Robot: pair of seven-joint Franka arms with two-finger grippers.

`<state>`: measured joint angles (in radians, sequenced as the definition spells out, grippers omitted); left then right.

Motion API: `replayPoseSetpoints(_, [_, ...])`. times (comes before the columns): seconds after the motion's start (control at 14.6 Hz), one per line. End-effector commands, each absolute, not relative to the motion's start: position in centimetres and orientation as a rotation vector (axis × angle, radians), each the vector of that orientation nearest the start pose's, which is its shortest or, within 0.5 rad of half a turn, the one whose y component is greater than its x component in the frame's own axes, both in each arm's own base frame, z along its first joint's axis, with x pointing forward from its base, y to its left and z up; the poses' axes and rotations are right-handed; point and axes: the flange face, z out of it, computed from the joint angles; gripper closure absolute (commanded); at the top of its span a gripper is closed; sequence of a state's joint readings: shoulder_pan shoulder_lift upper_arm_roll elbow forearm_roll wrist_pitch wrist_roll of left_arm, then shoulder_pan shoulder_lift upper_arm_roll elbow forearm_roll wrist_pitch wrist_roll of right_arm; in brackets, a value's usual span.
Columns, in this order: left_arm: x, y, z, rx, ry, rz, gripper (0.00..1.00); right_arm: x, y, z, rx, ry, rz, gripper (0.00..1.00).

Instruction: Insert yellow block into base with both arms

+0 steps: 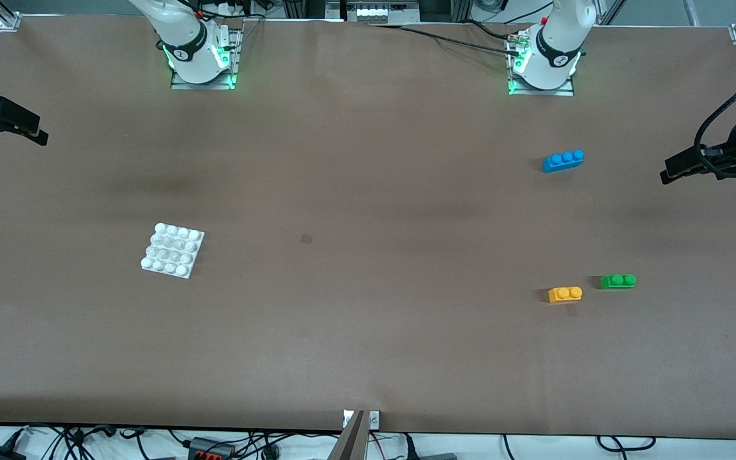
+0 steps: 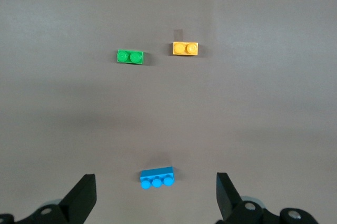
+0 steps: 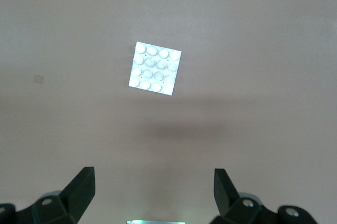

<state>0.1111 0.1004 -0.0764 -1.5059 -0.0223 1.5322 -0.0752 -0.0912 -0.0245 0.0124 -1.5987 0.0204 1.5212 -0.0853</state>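
Note:
The yellow block [image 1: 565, 294] lies on the brown table toward the left arm's end, studs up; it also shows in the left wrist view [image 2: 185, 48]. The white base [image 1: 173, 249] lies flat toward the right arm's end and shows in the right wrist view [image 3: 155, 68]. My left gripper [image 1: 668, 174] hangs high over the table's edge at the left arm's end, open and empty [image 2: 156, 195]. My right gripper [image 1: 39, 135] hangs high over the table's edge at the right arm's end, open and empty [image 3: 154, 192]. Neither touches anything.
A green two-stud brick [image 1: 618, 280] lies beside the yellow block, toward the left arm's end [image 2: 130, 56]. A blue three-stud brick [image 1: 563, 160] lies farther from the front camera [image 2: 157, 177]. The arm bases [image 1: 202, 61] stand along the table's back edge.

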Motion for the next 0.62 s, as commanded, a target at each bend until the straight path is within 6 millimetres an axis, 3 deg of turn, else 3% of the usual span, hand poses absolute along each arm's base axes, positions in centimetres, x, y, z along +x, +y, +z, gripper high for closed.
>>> replayPoseSetpoints(0.0, [58.0, 2.0, 59.9, -3.185, -0.153, 0.128, 0.00, 53.4, -4.0, 61.9, -3.123, 0.011, 0.103, 0.00])
replayPoseSetpoints(0.55, [58.3, 1.8, 59.5, -3.179, -0.151, 0.137, 0.00, 53.9, -3.9, 60.8, -3.111, 0.016, 0.150, 0.00])
